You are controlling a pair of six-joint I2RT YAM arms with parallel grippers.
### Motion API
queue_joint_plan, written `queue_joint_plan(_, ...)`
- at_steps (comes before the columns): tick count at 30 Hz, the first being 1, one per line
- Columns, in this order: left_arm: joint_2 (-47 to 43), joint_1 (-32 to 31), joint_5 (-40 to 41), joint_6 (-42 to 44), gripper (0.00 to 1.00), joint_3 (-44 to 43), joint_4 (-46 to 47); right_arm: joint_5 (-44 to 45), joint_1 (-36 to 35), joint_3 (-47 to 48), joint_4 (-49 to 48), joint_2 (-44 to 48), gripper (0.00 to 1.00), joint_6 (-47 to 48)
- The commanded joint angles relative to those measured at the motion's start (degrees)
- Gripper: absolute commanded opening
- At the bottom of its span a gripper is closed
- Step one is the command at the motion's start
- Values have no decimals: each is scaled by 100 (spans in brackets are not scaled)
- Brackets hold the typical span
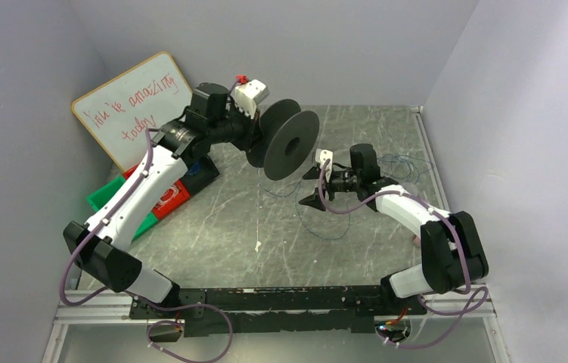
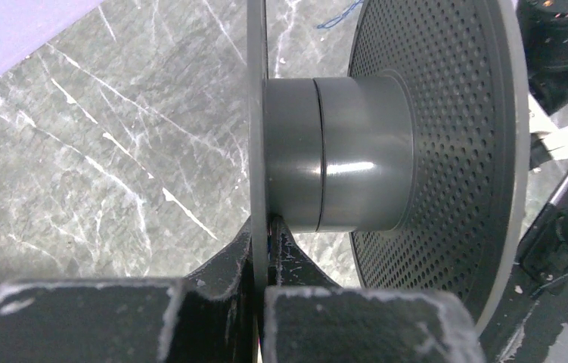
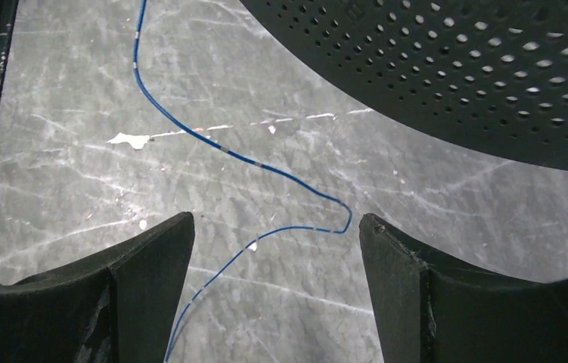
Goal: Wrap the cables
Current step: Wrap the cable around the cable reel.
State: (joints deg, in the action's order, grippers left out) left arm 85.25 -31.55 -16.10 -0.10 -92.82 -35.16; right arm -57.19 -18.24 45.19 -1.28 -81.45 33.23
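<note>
The blue wire (image 1: 405,160) is a really thin thing; in the top view it sits as a loose bunch of loops right of centre, near the far right edge of the grey marbled surface (image 1: 212,227), with a straggly strand trailing toward the middle of the frame. From the right wrist camera the wire (image 3: 224,151) runs from the top left down across the surface, makes a sharp little hook just beside the right-hand finger, then doubles back toward the bottom edge; it's lying there, not gripped. A scrap of it also peeks in at the top of the left wrist view (image 2: 337,15).

The right pincer (image 3: 273,234) has its fingers spread well apart with the wire's bend in the gap; in the top view it (image 1: 309,187) sits right of centre, pointing left at the spool.

The spool (image 1: 288,140) is dark grey, held up on edge above the surface at upper centre; its hub (image 2: 341,151) looks bare, and one flange is full of small holes (image 3: 454,68). The left pincer (image 2: 260,246) is squeezed tight onto the rim of the thin plain flange; in the top view it (image 1: 254,136) is just left of the spool.

Upper left there's a whiteboard (image 1: 133,106) with red handwriting, leaning on the wall; below it is something green (image 1: 107,198) with something red (image 1: 169,203) beside it.
</note>
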Motion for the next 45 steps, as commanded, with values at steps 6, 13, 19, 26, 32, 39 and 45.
queue_joint_plan(6, -452, 332, -1298, -479, 2, -422, 327, 119, -128, -17, -1989, -374, 84, -761)
queue_joint_plan(13, -485, 540, -1535, -655, 2, -594, 265, -491, -191, 223, -1857, -841, 29, -817)
queue_joint_plan(19, -705, 648, -1120, -363, 2, -435, 240, -914, 383, 501, -1095, -823, 0, -1333)
queue_joint_plan(26, -1037, 694, -1711, 260, 2, -80, -125, -497, 1123, 1967, 767, -1527, 0, -1954)
queue_joint_plan(32, -942, 697, -1929, 618, 2, -36, -585, 195, 1151, 3416, 2321, -2318, 0, -2143)
queue_joint_plan(39, -444, 669, 339, 1088, 2, 194, -378, -445, 1336, 6431, 6293, -3636, 0, -1652)
queue_joint_plan(45, 229, 558, 1590, 1317, 2, 531, 169, -939, 1311, 6611, 5415, -3390, 0, -2986)
